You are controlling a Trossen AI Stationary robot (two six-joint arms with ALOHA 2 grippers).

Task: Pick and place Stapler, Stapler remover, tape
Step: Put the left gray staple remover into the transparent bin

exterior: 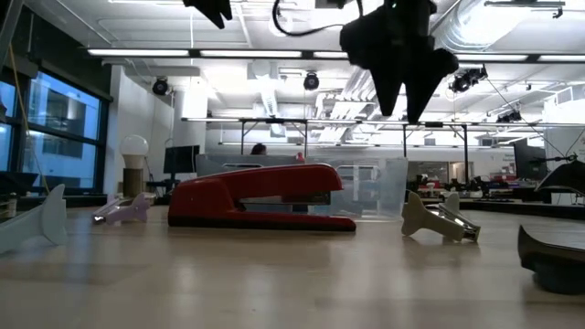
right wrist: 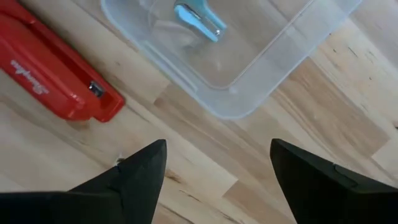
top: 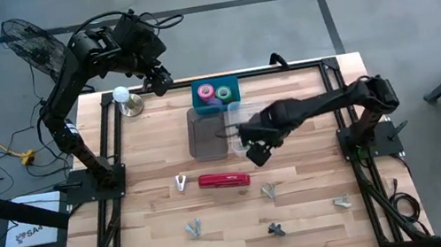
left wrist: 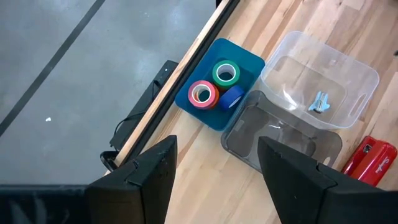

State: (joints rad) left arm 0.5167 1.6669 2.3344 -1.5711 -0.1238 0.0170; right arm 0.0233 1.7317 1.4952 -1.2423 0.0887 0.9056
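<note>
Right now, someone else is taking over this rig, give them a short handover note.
Right gripper: open, empty, hovering beside the clear bin.
Left gripper: open, empty, at the table's far edge.
Done: one staple remover in the clear bin; tape rolls in the blue bin.
Left: red stapler and several staple removers lie on the table; the grey bin is empty.

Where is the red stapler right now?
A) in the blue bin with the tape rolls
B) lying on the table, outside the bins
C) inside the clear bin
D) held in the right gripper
B: the stapler lies flat on the bare wood, clear of the clear bin, and the right gripper hangs open and empty above the table beside it.
</note>
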